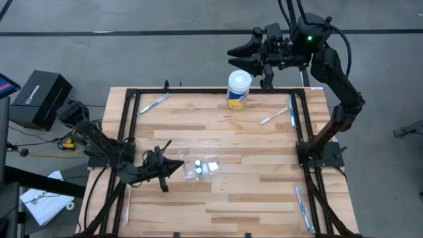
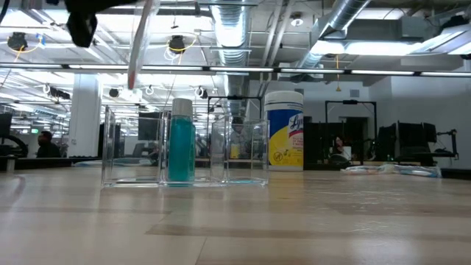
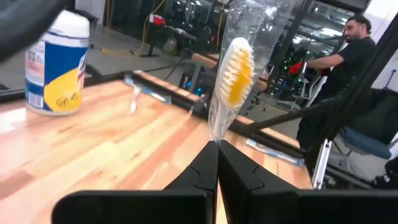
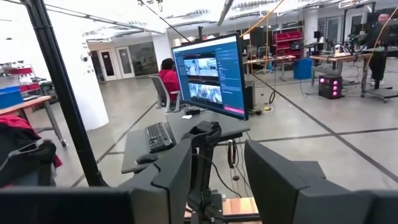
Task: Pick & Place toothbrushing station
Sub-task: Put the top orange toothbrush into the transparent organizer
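The left gripper (image 3: 217,163), jaws clamped on a wrapped toothbrush (image 3: 235,74), hangs beside the clear organizer (image 1: 201,166), not yet placing it. Five more toothbrushes lie on the surface (image 1: 251,192). The right gripper (image 1: 239,56) idles beyond the far edge, jaws apart and empty.

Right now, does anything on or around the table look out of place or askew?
Loose wrapped toothbrushes lie scattered near the wooden table's edges: one far left, two far right, one near right, one near left. The white-lidded yellow wipes canister stands upright; the clear plastic organizer holds a teal bottle. Nothing spilled.
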